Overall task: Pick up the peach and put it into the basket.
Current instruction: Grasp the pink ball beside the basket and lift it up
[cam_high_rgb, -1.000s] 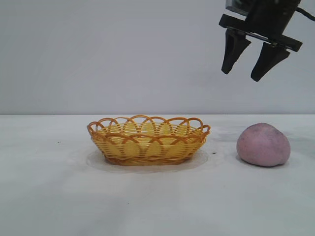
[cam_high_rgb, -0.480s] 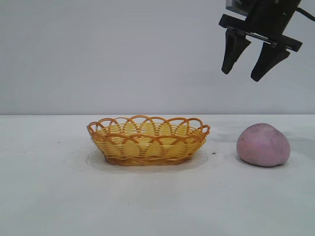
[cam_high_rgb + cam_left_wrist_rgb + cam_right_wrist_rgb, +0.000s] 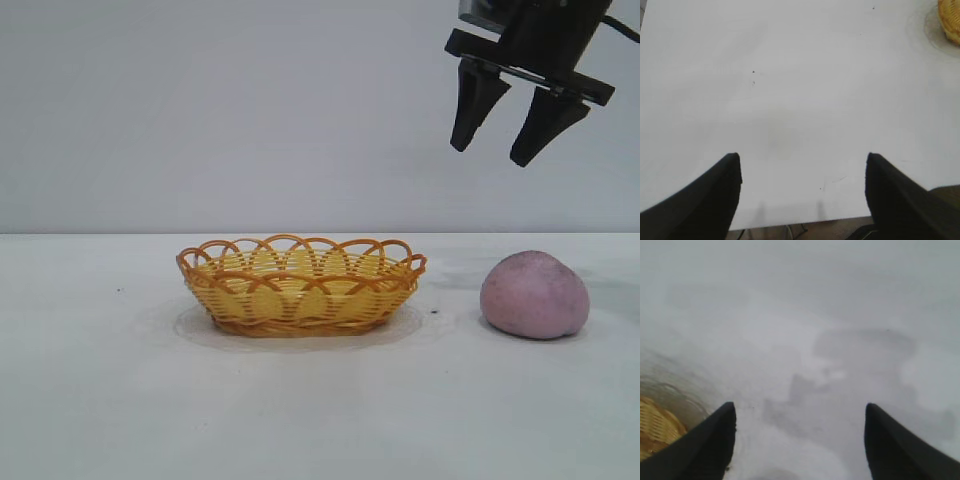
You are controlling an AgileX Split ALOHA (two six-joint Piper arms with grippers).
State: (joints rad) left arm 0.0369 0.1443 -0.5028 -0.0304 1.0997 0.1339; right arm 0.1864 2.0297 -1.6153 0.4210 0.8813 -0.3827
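Peach (image 3: 534,295) apart from basket (image 3: 300,288)

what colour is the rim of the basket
Orange-brown loops over a yellow weave on the basket, clearest in the exterior view.

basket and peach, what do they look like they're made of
The basket looks like woven wicker or a plastic imitation: yellow strands with an orange-brown looped rim and a slight sheen, so plastic seems likely. The peach looks like a matte, soft-surfaced model, perhaps foam or rubber: pale pink-mauve, faintly speckled, without gloss, with a shallow crease. Neither material can be told for sure.
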